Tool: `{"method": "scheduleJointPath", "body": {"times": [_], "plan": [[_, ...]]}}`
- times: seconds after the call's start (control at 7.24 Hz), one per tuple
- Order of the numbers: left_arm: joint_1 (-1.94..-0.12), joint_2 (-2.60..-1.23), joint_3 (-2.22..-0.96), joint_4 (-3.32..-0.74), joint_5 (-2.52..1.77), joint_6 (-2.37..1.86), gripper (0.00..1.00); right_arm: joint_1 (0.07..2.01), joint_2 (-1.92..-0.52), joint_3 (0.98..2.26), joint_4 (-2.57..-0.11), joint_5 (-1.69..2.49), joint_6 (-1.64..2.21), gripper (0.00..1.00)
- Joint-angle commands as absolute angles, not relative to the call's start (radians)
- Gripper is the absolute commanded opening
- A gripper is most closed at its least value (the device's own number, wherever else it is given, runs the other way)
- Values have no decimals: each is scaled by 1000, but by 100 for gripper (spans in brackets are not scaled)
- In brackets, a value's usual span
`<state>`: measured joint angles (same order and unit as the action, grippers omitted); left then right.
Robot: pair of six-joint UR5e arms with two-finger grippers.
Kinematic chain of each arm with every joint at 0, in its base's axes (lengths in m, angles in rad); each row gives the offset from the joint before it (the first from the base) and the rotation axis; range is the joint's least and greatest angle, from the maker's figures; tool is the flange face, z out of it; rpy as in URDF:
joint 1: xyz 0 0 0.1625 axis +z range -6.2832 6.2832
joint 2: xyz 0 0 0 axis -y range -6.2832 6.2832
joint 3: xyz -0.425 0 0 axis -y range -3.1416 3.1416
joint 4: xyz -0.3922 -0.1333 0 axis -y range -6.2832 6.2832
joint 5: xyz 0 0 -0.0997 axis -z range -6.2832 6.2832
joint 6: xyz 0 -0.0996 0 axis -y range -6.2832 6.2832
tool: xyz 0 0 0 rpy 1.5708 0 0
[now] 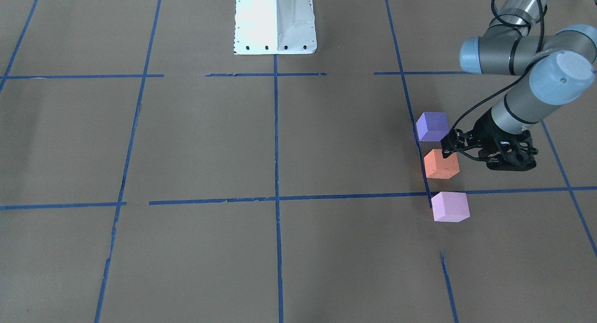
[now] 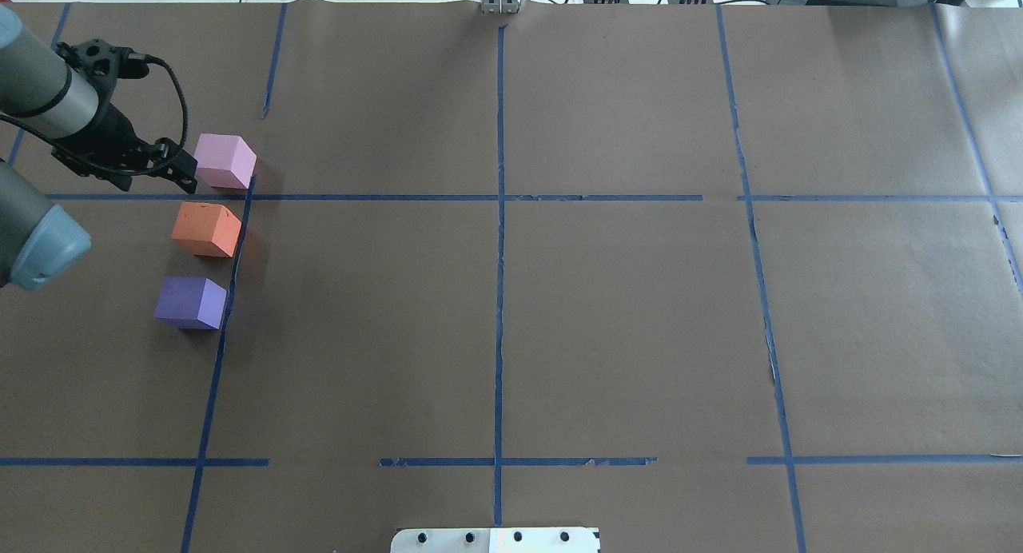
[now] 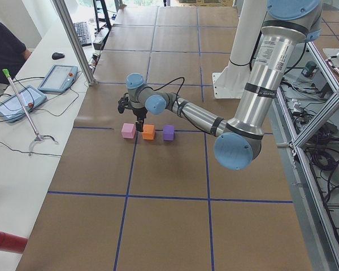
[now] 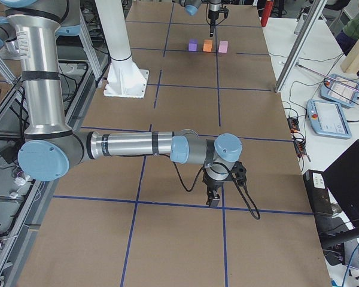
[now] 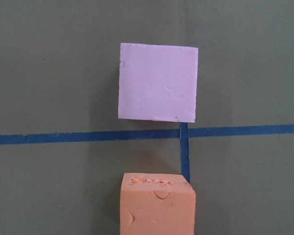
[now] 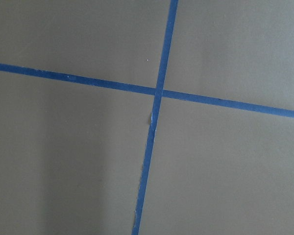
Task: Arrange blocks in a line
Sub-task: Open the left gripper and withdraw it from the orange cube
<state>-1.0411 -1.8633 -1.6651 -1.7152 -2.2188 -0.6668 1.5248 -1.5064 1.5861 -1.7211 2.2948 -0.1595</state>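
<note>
Three cubes stand in a row beside a blue tape line on the brown table: blue-violet (image 2: 190, 302), orange (image 2: 206, 228) and pale pink (image 2: 225, 161). They also show in the front-facing view as blue-violet (image 1: 433, 126), orange (image 1: 440, 164) and pink (image 1: 450, 206). My left gripper (image 2: 184, 171) hovers just left of the pink and orange cubes, fingers apart and empty. The left wrist view looks down on the pink cube (image 5: 158, 82) and the orange cube (image 5: 158, 203). My right gripper (image 4: 213, 202) hangs low over a tape crossing far from the cubes; I cannot tell whether it is open or shut.
The white robot base (image 1: 275, 19) stands at the table's middle edge. Blue tape lines (image 2: 499, 217) divide the brown paper into squares. An operators' bench with tablets (image 3: 56, 79) and a person runs along the far side of the table.
</note>
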Motion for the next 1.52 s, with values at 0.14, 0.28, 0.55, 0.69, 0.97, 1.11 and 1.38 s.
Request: {"method": "scheduleJointPath", "body": {"times": [0.14, 0.28, 0.55, 0.69, 0.97, 1.11, 1.38], "plan": [[-1216, -1749, -1675, -1704, -2223, -487, 100, 1525, -1506, 1586, -1721, 2295, -160, 100], [-1274, -1683, -1674, -1713, -2262, -427, 100, 1525, -1506, 1586, -1721, 2295, -160, 100], [-1363, -1544, -1667, -1797, -2386, -304, 100, 1525, -1506, 1586, -1721, 2295, -160, 100], [-1388, -1481, -1657, -1851, -2431, -305, 100, 1525, -1506, 1586, -1721, 2295, -160, 100], [-1428, -1419, -1614, -1926, -2476, -314, 100, 1525, -1506, 1586, -1721, 2295, -160, 100], [-1437, -1392, -1614, -1930, -2500, -316, 100, 1525, -1506, 1586, -1721, 2295, -160, 100], [-1436, -1387, -1614, -1918, -2490, -311, 100, 1525, -1505, 1586, -1721, 2295, -160, 100]]}}
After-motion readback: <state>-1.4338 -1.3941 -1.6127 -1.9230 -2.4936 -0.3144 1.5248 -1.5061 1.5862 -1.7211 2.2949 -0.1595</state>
